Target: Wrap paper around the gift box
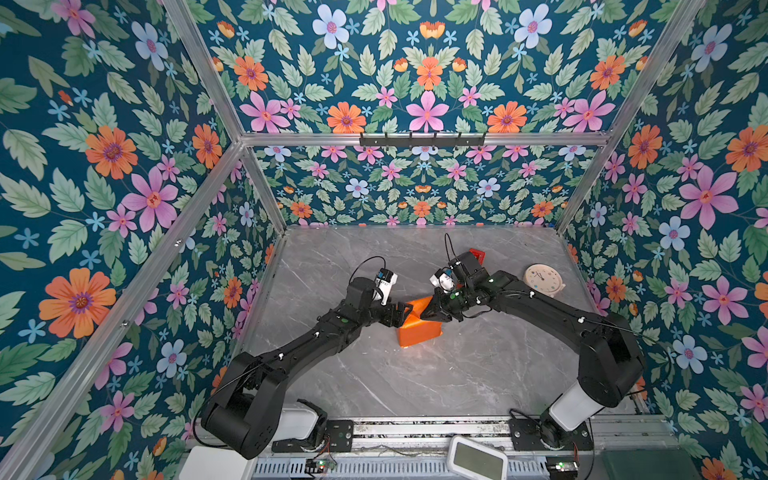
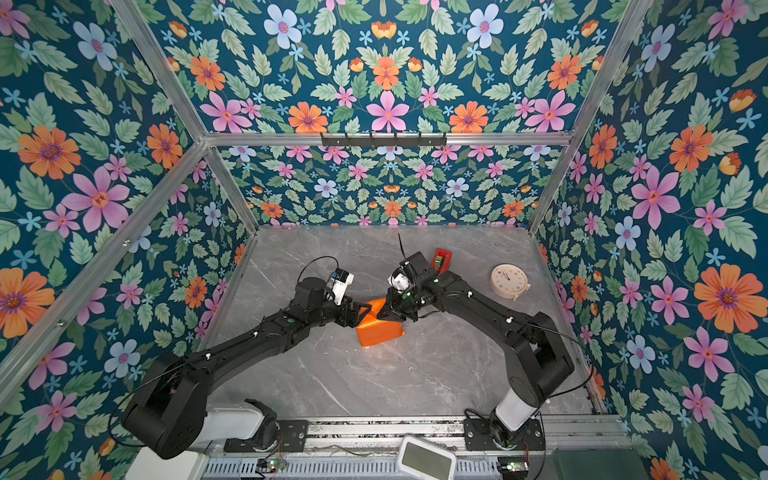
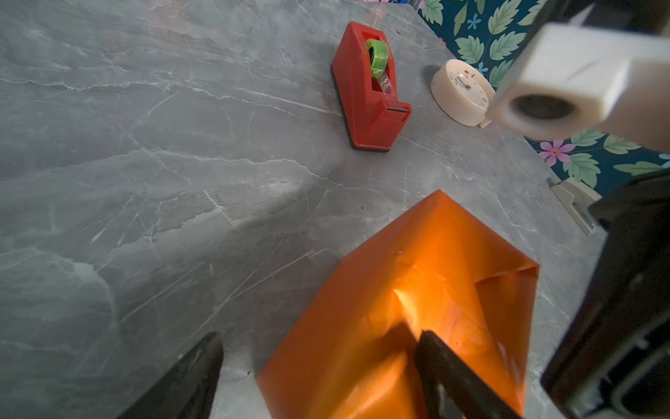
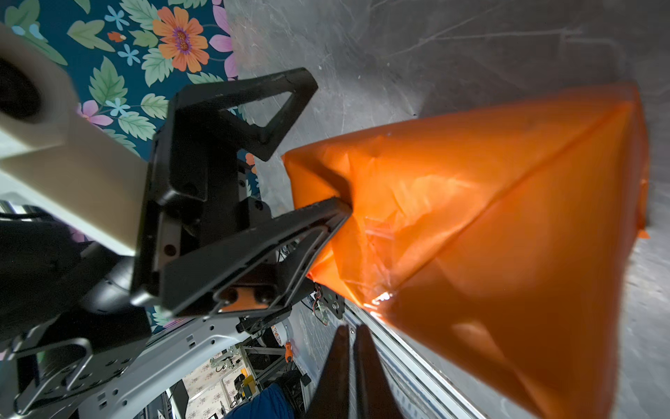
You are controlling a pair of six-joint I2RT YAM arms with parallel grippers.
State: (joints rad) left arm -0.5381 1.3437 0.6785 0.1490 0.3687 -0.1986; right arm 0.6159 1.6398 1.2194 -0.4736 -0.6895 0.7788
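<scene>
Left gripper (image 1: 402, 311): stood wide open, gripping nothing; one finger (image 3: 453, 370) pressed the end flap.
Right gripper (image 4: 350, 362): was shut, with nothing seen in it, just beside the paper (image 1: 417, 328).
Box: hidden inside the paper, in the middle of the table (image 1: 457, 374).
Risk: I judged that lifting that finger before taping could let the flap spring open, and that pushing harder could slide the box.

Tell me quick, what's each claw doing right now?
Left gripper: open, one finger touching the paper.
Right gripper: shut, holding nothing visible.
</scene>
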